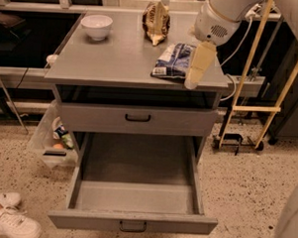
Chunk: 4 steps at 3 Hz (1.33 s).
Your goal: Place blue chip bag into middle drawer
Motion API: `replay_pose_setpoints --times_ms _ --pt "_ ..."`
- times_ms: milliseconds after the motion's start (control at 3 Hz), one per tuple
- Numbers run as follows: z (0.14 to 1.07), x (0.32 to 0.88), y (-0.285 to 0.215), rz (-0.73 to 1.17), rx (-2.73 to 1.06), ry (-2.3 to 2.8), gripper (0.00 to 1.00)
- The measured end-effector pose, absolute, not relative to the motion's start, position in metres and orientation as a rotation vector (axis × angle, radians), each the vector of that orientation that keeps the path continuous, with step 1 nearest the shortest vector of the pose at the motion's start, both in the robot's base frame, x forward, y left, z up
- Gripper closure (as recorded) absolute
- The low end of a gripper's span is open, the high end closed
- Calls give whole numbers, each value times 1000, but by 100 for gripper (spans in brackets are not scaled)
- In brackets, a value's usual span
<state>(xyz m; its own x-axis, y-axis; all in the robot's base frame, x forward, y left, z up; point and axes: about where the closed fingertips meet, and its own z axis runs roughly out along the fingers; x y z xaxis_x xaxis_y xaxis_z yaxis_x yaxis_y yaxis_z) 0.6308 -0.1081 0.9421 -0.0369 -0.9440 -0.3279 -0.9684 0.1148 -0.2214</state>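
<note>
Grey bench (117,60) carries the goods. Under its shut top drawer (89,117), the middle drawer (85,220) is pulled fully out, its floor bare, below the gripper (191,83) and nearer the camera. The gripper hangs tip-down over the bench's right front part. It is seen side-on as one cream blade, so I cannot tell how wide it is open or whether it touches the foil. It appears to hold nothing.

The bag (172,60) lies flat on the bench, just left of the gripper's tip and not yet in the drawer. The step in hand, as I judge it, is the approach to the grasp. Next the gripper must centre over the bag, come down and close on the crinkly foil. It must then lift the bag clear of the bench edge and carry it forward and down into the middle drawer.
</note>
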Motion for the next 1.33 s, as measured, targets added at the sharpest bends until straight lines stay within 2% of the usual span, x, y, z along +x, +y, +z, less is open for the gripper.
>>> replay_pose_setpoints --times_ms 333,1000,1333 --pt "930 661 -114 82 -1776 2010 0" --pt "861 782 -125 82 -1644 2115 0" --pt "866 790 -127 64 -1626 2098 0"
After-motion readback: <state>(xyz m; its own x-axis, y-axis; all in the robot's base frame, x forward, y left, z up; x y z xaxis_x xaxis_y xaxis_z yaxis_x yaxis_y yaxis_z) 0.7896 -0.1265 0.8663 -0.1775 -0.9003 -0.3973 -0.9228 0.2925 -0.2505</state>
